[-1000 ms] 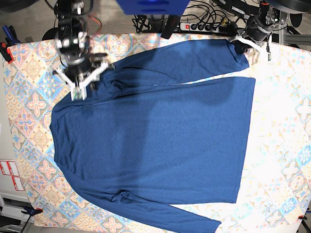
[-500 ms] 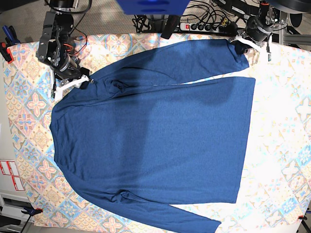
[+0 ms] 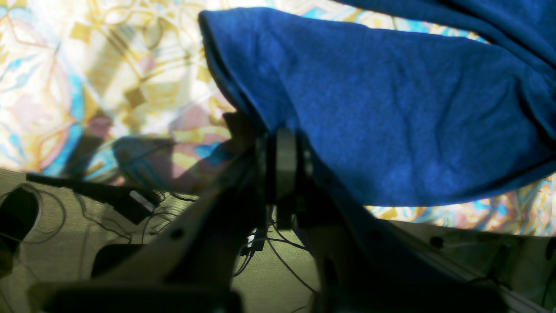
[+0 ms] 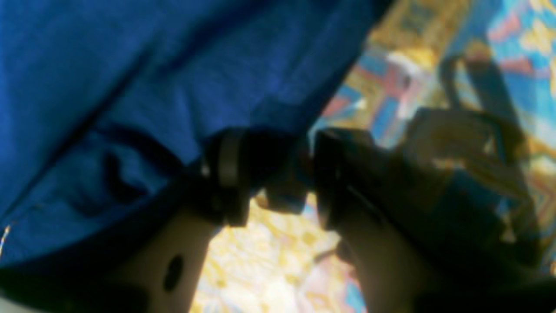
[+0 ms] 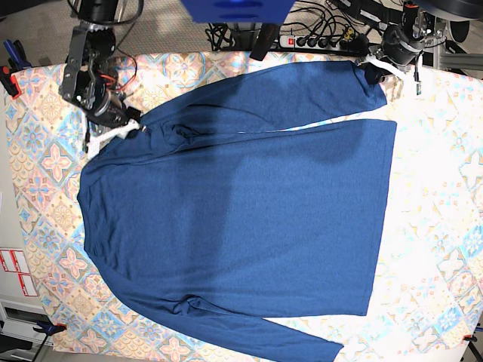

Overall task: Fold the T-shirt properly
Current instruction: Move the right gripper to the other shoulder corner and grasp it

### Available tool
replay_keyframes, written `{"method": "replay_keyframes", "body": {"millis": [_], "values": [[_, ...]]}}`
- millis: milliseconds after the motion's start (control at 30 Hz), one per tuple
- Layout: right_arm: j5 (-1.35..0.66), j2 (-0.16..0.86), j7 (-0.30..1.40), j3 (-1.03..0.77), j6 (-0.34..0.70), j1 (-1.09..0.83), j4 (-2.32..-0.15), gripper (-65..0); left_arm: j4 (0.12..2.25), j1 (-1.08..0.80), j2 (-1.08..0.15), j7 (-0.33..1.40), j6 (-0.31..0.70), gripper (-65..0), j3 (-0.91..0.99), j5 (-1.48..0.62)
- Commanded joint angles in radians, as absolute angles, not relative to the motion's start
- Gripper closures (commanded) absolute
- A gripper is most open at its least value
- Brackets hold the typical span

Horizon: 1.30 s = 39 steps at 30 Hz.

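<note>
**Navy shirt spread flat, my two pincers at its far corners**

Under me lies a table (image 5: pixel 45 188) covered in a cloth of pastel tile patterns, bright with glare on one side of the base view. Behind its far edge run a power strip (image 5: pixel 317 41) and a tangle of cables (image 5: pixel 226 34) over a grey-green floor.

No containers here; the only thing on the cloth is the T-shirt (image 5: pixel 241 219), dark navy and long-sleeved, laid out flat and covering most of the table. One sleeve runs along the far edge, the other along the near edge.

My left gripper (image 5: pixel 375 68) is pinched shut on the cuff of the far sleeve at the table's far corner. My right gripper (image 5: pixel 113 134) sits at the shoulder edge with its fingers (image 4: pixel 230 174) parted, fabric draped against one of them; whether it has a hold I cannot tell.

Bare cloth shows round the shirt's hem side and both corners.
</note>
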<state>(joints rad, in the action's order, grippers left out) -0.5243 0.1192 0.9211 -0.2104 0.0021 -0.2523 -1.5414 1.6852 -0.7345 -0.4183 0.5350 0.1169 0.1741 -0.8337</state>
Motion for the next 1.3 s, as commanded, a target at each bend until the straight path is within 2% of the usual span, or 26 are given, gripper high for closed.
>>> {"method": "replay_keyframes", "body": {"millis": [0,367,633,933,1067,1267], "values": [[-0.532,0.128,0.903,-0.214,0.008,-0.236,-1.564,-22.9,1.701,-0.743,-0.430,0.524,0.124,0.0,0.179,-0.837],[-0.532,0.127,0.903,-0.171,0.008,-0.180,-1.544,-22.8,1.701,-0.743,-0.430,0.524,0.124,0.0,0.179,-0.837],[-0.530,0.127,0.898,-0.177,0.008,-0.133,-1.422,-22.8,1.701,-0.743,-0.430,0.524,0.124,0.0,0.179,-0.837],[-0.530,0.136,0.901,-0.180,0.008,-0.139,-1.518,-22.8,1.701,-0.743,-0.430,0.524,0.124,0.0,0.179,-0.837],[-0.530,0.136,0.903,-0.234,0.008,-0.168,-1.578,-22.8,1.701,-0.743,-0.430,0.524,0.124,0.0,0.179,-0.837],[-0.526,0.136,0.903,-0.268,0.008,-0.150,-1.497,-22.9,1.701,-0.743,-0.430,0.524,0.124,0.0,0.179,-0.837]]}}
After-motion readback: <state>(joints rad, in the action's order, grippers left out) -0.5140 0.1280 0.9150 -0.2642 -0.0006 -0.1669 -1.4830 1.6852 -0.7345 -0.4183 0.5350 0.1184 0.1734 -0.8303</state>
